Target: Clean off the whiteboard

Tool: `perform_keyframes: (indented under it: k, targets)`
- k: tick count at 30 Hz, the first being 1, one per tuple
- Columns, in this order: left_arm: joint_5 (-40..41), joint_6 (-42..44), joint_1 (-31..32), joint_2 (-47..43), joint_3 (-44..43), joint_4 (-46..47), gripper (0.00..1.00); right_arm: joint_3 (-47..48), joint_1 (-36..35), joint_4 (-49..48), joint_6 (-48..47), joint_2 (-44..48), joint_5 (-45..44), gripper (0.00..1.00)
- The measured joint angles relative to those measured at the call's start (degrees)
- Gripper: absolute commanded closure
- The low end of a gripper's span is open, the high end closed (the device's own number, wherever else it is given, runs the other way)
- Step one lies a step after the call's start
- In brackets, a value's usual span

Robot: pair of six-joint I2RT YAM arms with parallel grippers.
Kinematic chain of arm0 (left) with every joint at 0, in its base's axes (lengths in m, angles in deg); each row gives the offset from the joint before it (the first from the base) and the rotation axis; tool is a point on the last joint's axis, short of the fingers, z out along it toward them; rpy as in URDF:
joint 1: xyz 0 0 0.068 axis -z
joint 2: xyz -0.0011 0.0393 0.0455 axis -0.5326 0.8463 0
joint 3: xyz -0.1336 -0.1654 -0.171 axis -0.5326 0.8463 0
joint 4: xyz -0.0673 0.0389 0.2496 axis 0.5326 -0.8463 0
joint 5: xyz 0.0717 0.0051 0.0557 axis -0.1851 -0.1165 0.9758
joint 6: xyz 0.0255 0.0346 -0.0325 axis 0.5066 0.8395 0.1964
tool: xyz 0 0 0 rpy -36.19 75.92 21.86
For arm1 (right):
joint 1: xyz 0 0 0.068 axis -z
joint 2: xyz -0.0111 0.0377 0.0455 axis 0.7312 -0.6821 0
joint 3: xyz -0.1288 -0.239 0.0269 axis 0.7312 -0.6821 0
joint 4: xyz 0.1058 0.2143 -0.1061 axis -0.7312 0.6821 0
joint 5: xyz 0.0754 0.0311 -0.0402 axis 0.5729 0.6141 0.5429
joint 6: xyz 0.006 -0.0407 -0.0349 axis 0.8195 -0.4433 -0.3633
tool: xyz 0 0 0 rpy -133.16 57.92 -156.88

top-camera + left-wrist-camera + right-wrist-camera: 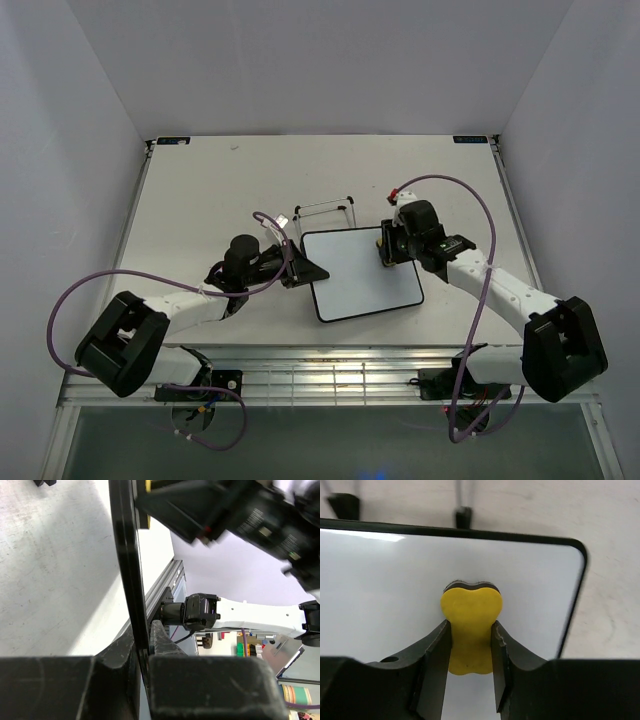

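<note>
Whiteboard (362, 272) lay at the frame's centre on the worktop (200, 200), its face blank. Left jaws were clenched on its left edge; right jaws grasped a yellow eraser (471, 625) at its upper right corner.

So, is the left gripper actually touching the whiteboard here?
Touching. The left wrist view shows the left gripper closed on the whiteboard at its black frame, with both fingers pressed against the edge and no gap visible.

Nothing is readable: the whiteboard (360, 275) is blank, print on the right arm's casing (260, 527) blurred.
</note>
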Motion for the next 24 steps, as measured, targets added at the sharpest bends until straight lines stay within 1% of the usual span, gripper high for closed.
perform_keyframes:
  k: [2,4,6,10,12,16,20,24]
  targets:
    - [0.0,0.0,0.0,0.0,0.0,-0.1,1.0,-2.1,4.7,0.2,-0.8,0.1,1.1,0.92]
    - [0.0,0.2,0.0,0.0,0.0,-0.5,1.0,-3.1,7.7,0.1,-1.7,-0.4,4.2,0.92]
    - [0.0,0.2,0.0,0.0,0.0,-0.7,1.0,-3.0,9.0,-0.2,-2.3,-1.2,6.7,0.92]
    - [0.5,0.2,0.0,0.0,0.0,-0.9,1.0,-1.6,9.2,-0.2,-3.5,-2.7,10.0,0.92]
    - [0.8,0.2,0.0,0.0,0.0,-0.9,1.0,-0.7,7.2,-0.4,-3.6,-2.5,11.7,0.92]
    - [1.9,-0.2,0.0,0.0,0.0,-1.3,1.0,0.3,-3.1,-3.3,-3.9,-0.9,14.8,0.92]
    - [2.7,-0.7,0.0,0.1,-0.6,-1.7,1.0,-1.7,-12.2,-7.5,-1.9,2.1,16.0,0.92]
    - [3.4,-0.5,0.1,0.2,-0.7,-3.1,1.0,-3.1,-16.3,-9.0,1.6,2.7,8.9,0.92]
